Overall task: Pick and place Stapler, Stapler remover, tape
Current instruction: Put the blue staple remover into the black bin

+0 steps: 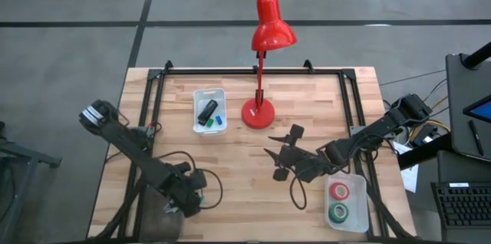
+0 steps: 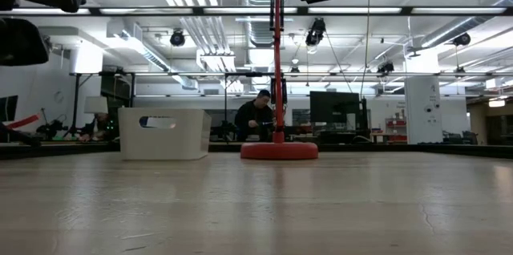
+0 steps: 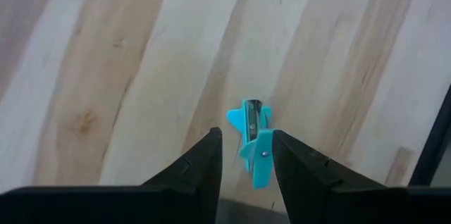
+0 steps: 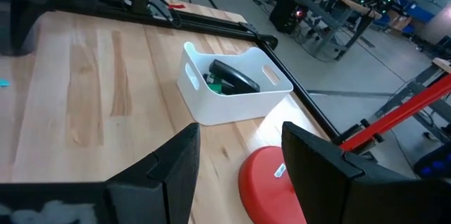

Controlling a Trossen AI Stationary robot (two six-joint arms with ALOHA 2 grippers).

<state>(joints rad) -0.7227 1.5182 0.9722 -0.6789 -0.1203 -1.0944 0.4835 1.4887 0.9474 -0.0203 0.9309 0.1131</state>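
Desk (image 1: 230,167) boards lay bare across the middle, with a black rail framing the far edge and both sides. A red lamp (image 1: 261,83) stood on its round base just behind the centre. The left arm reached to the near-left corner, its gripper (image 3: 244,155) pointing down at the wood; those jaws stood part-way open on either side of a small light-blue staple remover (image 3: 252,139), and I could not tell whether they gripped it. The right arm stretched in from the right edge, its gripper (image 1: 285,154) hanging near the centre just in front of the lamp base, jaws part-way open and holding nothing. A white bin (image 1: 209,111) sat left of the lamp base, containing the black stapler (image 1: 207,110) beside small green and blue pieces. A second white tray (image 1: 345,202) near the right front corner held two tape rolls: red (image 1: 339,191) and green (image 1: 337,212).
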